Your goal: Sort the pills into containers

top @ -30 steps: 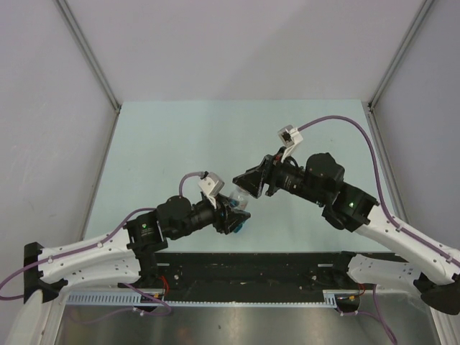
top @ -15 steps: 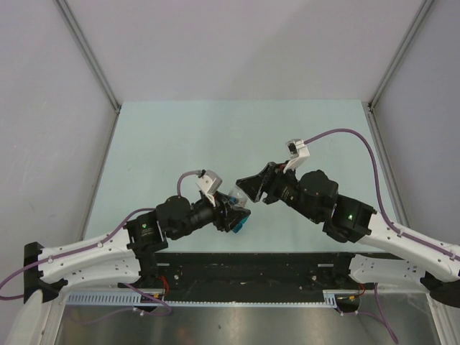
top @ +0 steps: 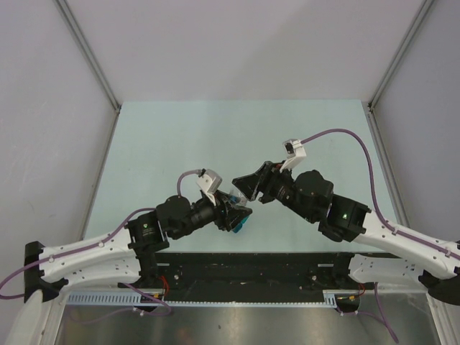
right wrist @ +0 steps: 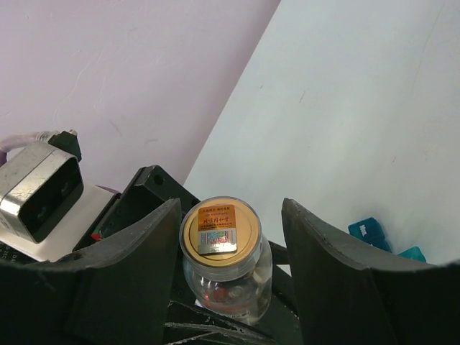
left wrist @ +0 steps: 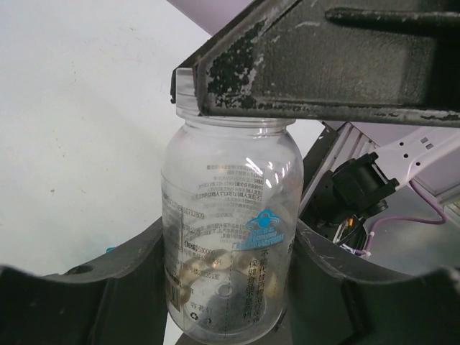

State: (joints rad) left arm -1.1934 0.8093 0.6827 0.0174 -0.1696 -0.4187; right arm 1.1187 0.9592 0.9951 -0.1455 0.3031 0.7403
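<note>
Pale green tabletop [top: 180,136] carries the blue pill box [top: 241,225], which peeks out at 5 o'clock of the left gripper [top: 231,210]. That gripper pinches a clear bottle [left wrist: 230,237]. The right gripper [top: 244,187] straddles the bottle's tan cap [right wrist: 219,228], fingers spread on either side.

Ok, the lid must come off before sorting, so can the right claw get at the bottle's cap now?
Probably yes. The left claw holds the bottle by its body, leaving the tan cap bare; the right claw is open, a finger on either side of the cap, nothing between.
</note>
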